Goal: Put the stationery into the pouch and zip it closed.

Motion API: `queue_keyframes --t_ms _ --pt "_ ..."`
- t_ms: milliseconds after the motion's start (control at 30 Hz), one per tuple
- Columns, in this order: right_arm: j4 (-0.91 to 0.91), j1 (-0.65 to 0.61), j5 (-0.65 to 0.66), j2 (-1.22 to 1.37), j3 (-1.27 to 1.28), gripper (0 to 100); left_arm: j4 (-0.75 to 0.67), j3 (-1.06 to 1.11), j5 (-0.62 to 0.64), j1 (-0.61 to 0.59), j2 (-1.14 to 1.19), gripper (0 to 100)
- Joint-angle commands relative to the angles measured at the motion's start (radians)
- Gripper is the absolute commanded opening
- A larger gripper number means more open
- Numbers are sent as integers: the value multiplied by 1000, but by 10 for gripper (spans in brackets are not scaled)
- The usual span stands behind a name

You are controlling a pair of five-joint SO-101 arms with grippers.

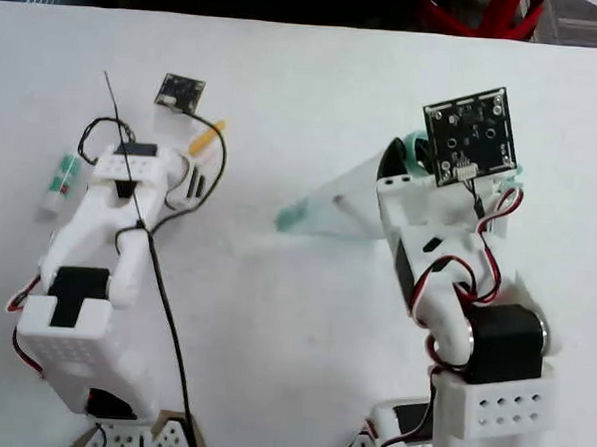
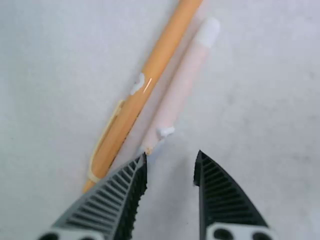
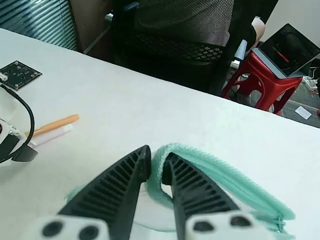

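An orange pen [image 2: 145,90] and a pale pink pen [image 2: 182,80] lie side by side on the white table. My left gripper [image 2: 170,165] is open just above their near ends, one fingertip beside the pale pink pen's end. From above, the orange pen [image 1: 207,136] pokes out beyond the left gripper [image 1: 194,183]. The clear pouch [image 1: 330,203] with a mint-green zipper edge [image 3: 220,175] is held up off the table at the centre right. My right gripper [image 3: 156,165] is shut on that zipper edge. Both pens [image 3: 52,125] lie farther off in the right wrist view.
A small white tube with a green label [image 1: 63,176] lies left of the left arm. A black cable [image 1: 164,297] trails across the table along that arm. Beyond the table's far edge stand a black chair [image 3: 175,30] and a red stool [image 3: 260,80].
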Motion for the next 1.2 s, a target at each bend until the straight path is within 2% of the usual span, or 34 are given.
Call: queue_keyframes --t_ms 0,300,467,800,1033,1167 --pt "4 -22 -9 7 -55 22 6 -15 -8 10 -19 169" --pt "8 -22 -9 10 -54 22 23 -15 -8 10 -24 174" --pt "2 -28 -11 12 -31 22 32 -15 -8 10 -25 210" --pt "-59 -228 -11 12 101 22 48 -17 -8 1 -30 211" --pt "-128 -240 -81 2 221 22 71 -15 -11 -125 -180 215" --pt "-131 -245 -87 2 245 22 55 -28 -115 -139 -179 242"
